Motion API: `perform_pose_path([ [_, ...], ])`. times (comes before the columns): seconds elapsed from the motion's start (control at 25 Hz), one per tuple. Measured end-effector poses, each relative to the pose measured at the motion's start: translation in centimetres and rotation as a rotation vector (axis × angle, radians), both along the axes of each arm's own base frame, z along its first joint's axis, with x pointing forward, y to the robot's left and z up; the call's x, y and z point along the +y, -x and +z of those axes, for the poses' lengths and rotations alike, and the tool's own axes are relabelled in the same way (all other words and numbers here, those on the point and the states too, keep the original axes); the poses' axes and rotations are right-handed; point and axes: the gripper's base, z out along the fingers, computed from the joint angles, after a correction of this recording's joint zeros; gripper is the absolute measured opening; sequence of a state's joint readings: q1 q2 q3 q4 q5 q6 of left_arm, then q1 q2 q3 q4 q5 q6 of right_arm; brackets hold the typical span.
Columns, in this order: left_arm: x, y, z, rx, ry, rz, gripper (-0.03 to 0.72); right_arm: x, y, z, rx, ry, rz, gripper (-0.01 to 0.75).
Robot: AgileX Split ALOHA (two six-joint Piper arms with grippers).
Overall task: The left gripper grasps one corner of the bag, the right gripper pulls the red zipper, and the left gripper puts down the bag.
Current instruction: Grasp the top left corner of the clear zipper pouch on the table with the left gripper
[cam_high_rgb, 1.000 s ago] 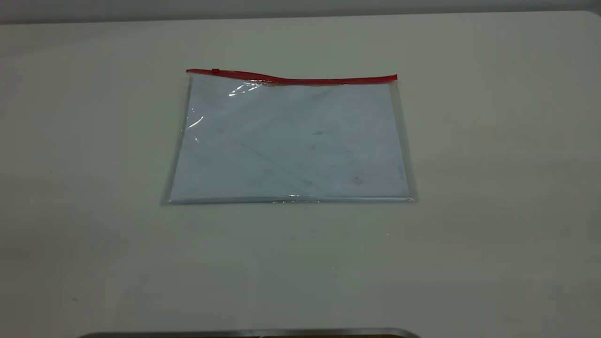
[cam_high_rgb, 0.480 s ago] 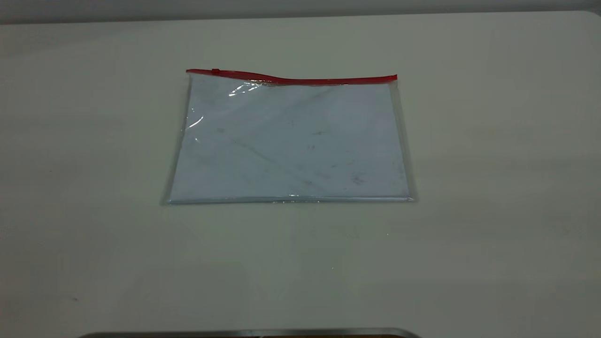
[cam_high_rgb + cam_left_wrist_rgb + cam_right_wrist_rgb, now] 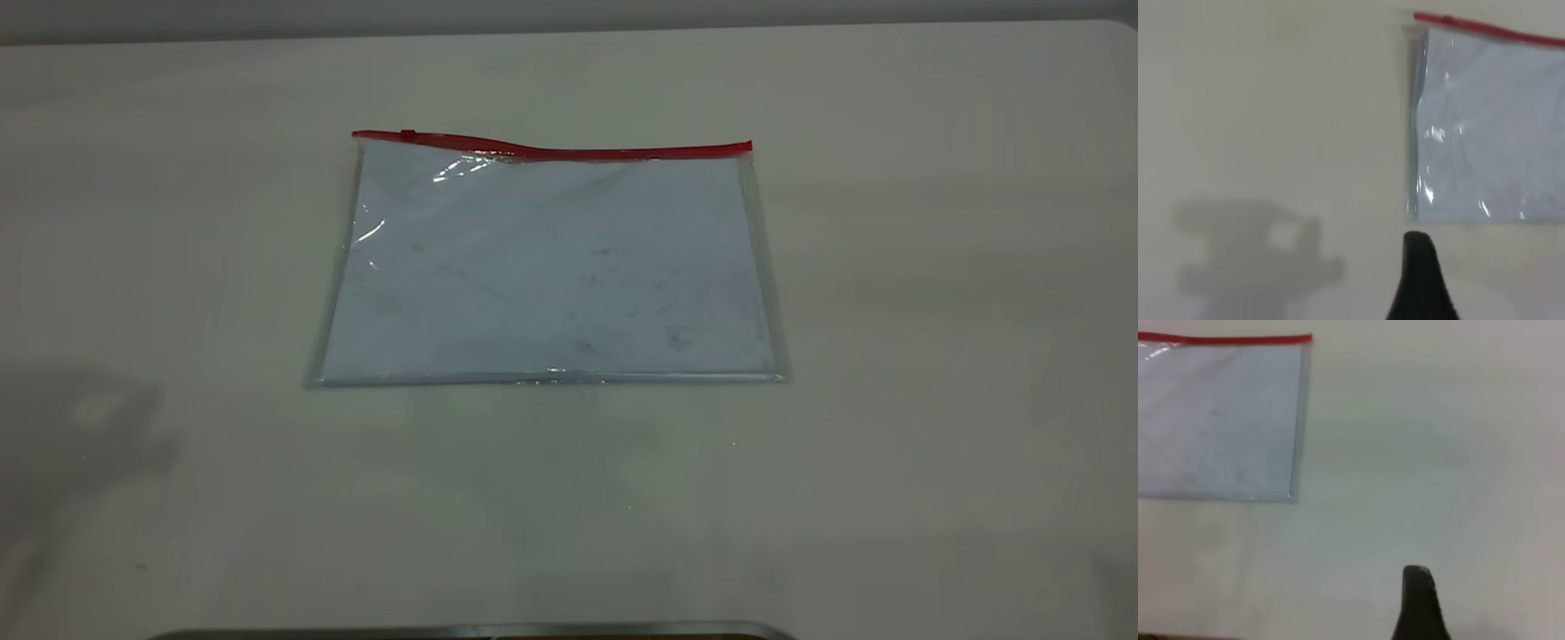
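Note:
The bag (image 3: 551, 267) lies flat in the middle of the table, clear plastic over pale bluish sheets. The red zipper (image 3: 569, 152) runs along its far long edge, with the small slider tab (image 3: 408, 135) near the far left corner. Neither gripper shows in the exterior view. In the left wrist view my left gripper (image 3: 1421, 280) is a black tip above bare table, short of the bag's (image 3: 1491, 127) near left corner, clear of the zipper (image 3: 1491, 29). In the right wrist view my right gripper (image 3: 1418, 600) hovers over bare table, well apart from the bag's (image 3: 1218, 420) right end and zipper (image 3: 1225, 339).
The pale table (image 3: 933, 356) surrounds the bag on all sides. A grey metal edge (image 3: 471, 631) runs along the near border. A soft shadow (image 3: 80, 444) of the left arm falls on the table's left side.
A shadow has spread onto the left side of the table as the left arm comes in. The bag has not moved.

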State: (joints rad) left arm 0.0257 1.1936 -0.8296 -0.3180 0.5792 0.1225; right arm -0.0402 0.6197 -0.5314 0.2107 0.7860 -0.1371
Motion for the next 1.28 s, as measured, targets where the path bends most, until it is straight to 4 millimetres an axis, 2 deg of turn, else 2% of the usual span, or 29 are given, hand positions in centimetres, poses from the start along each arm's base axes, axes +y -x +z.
perform_pose_path([
  [0.2,-0.2,-4.8,-2.9,0.05,0.01,-0.049,0.59,0.0,-4.7,-2.5,0.105,-0.014,0.029,0.585],
  [0.4,-0.6,-9.0,-6.2,0.127,0.026,-0.144,0.59,0.1,-8.4,-5.5,0.201,-0.027,0.062,0.585],
  [0.64,-1.0,-13.7,-11.1,0.203,0.08,-0.182,0.59,0.2,-14.7,-6.6,0.227,0.008,0.142,0.585],
  [0.72,-1.1,-15.1,-12.9,0.225,0.107,-0.186,0.59,0.8,-16.7,-7.0,0.236,0.014,0.182,0.585],
  [0.84,-1.5,-16.3,-15.1,0.252,0.144,-0.221,0.59,2.7,-19.4,-8.1,0.259,0.033,0.267,0.585],
  [1.04,-1.7,-17.8,-18.0,0.24,0.161,-0.266,0.59,7.2,-23.2,-10.8,0.295,0.071,0.426,0.585],
  [1.28,-2.1,-19.1,-21.0,0.193,0.176,-0.329,0.59,13.0,-25.6,-14.6,0.327,0.116,0.597,0.585],
])
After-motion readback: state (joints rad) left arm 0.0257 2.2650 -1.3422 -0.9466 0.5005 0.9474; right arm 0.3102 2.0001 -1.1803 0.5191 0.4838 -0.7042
